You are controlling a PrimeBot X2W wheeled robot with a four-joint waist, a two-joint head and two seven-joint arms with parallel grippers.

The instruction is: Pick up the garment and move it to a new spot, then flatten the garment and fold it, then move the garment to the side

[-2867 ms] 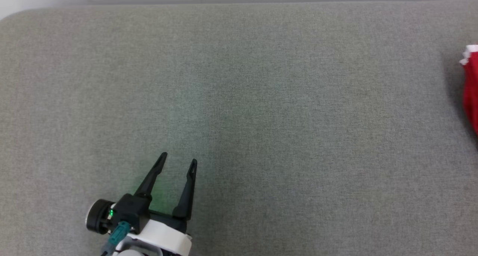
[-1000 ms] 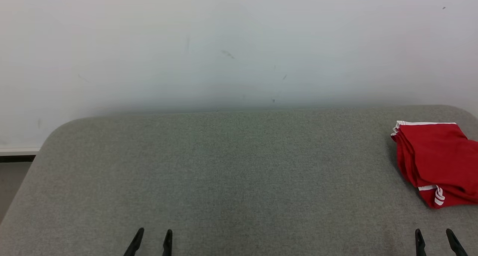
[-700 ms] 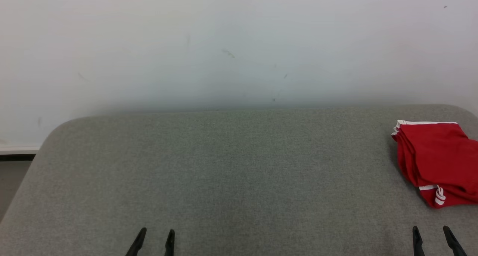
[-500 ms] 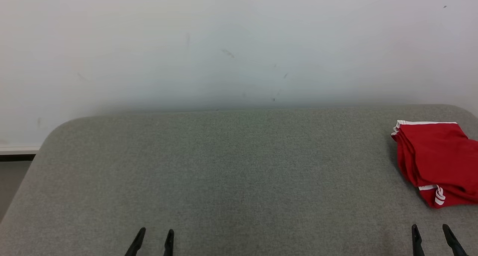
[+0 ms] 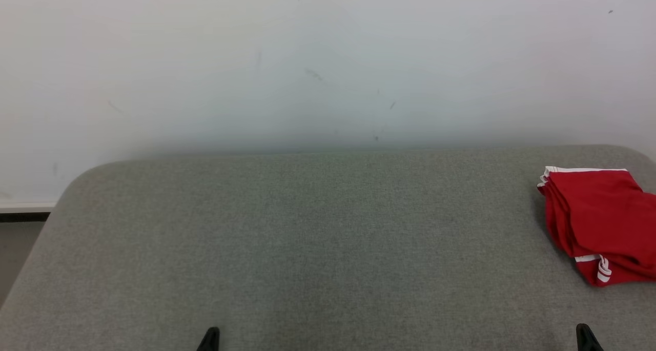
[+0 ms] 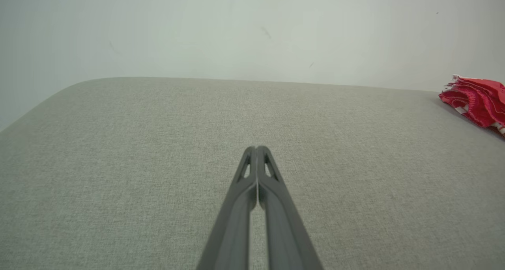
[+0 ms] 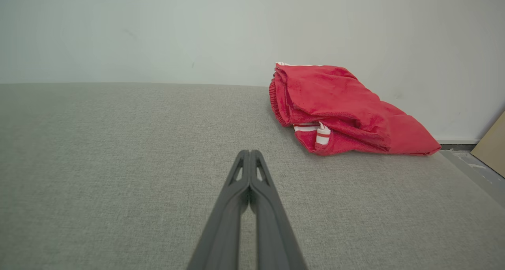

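The red garment (image 5: pixel 599 223) lies folded in a small pile at the far right corner of the worktop (image 5: pixel 307 238), close to its back edge. Nothing touches it. I think the last step is done, or very nearly: the garment looks folded and put to the side.

The left tool (image 6: pixel 257 148) is pinched tight, its two fingers pressed together with nothing between them. The right tool (image 7: pixel 249 151) is the same — closed and empty. Both are at the near edge of the worktop, one toward its left side and one toward its right.

If anything is left to do, I think it is to keep both arms away from that right corner so the folds do not get bumped.

The head view takes in most of the worktop at once, but shows just a dark tip of each tool. The wrist views show the fingers meeting. The right wrist view also shows the garment from the side — its stacked layers, its white stripes, and the floor (image 7: pixel 469 163) past the worktop's right edge.
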